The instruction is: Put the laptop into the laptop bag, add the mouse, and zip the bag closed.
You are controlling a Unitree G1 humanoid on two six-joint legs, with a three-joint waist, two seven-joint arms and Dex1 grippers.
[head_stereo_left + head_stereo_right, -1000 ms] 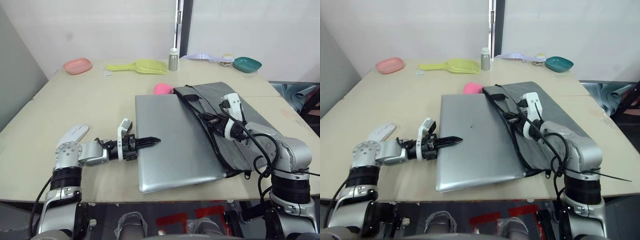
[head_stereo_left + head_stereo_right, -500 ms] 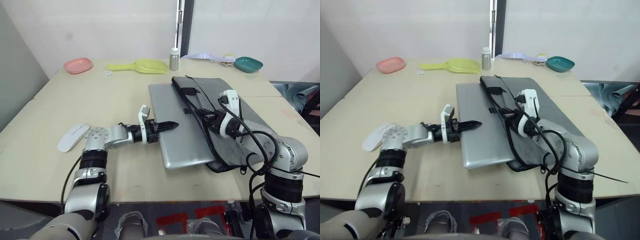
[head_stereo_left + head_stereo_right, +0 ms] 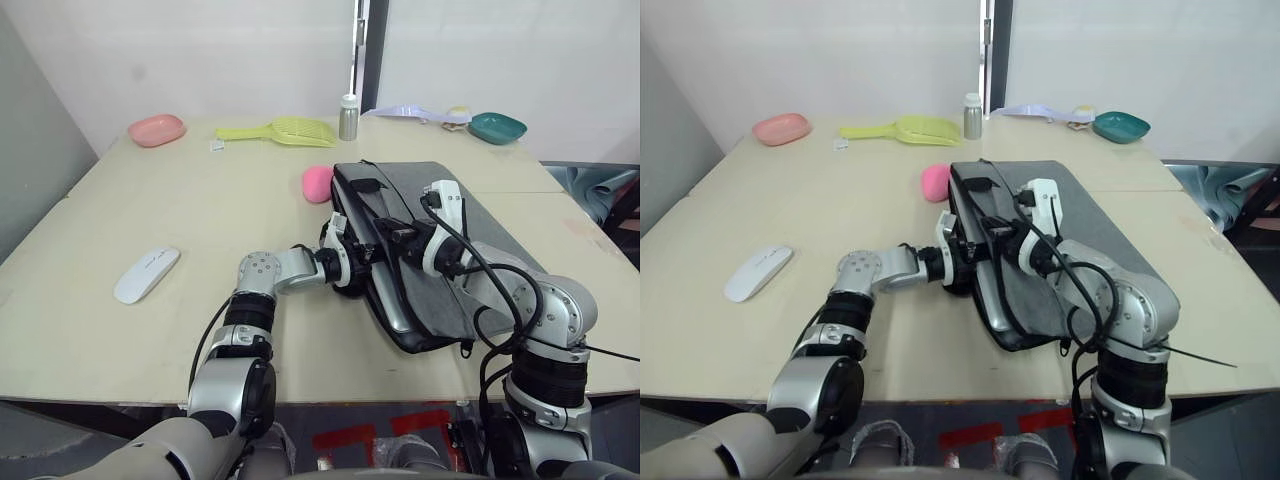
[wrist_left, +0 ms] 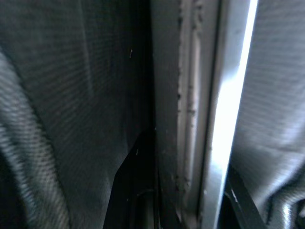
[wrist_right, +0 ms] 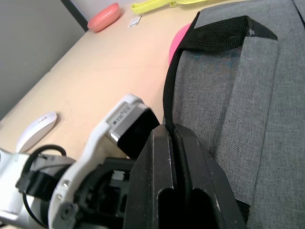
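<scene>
The grey laptop bag [image 3: 470, 240] lies flat at the centre right of the table. The silver laptop [image 4: 228, 105] sits almost wholly inside it, with a thin silver edge [image 3: 386, 303] showing at the bag's left-hand opening. My left gripper [image 3: 362, 262] is at that opening, against the laptop's edge. My right gripper [image 5: 172, 131] is shut on the bag's black-trimmed edge and holds the upper flap just above the opening. The white mouse [image 3: 146, 274] lies alone on the table, far to the left of both grippers.
A pink lump [image 3: 318, 183] lies just beyond the bag's far left corner. Along the table's back edge are a pink dish [image 3: 157, 130], a yellow scoop [image 3: 280, 131], a small metal bottle [image 3: 347, 118] and a teal bowl [image 3: 497, 128].
The laptop has slid to the right, from half out to almost fully inside the bag. My left gripper followed it to the opening. The pink lump has come back into sight.
</scene>
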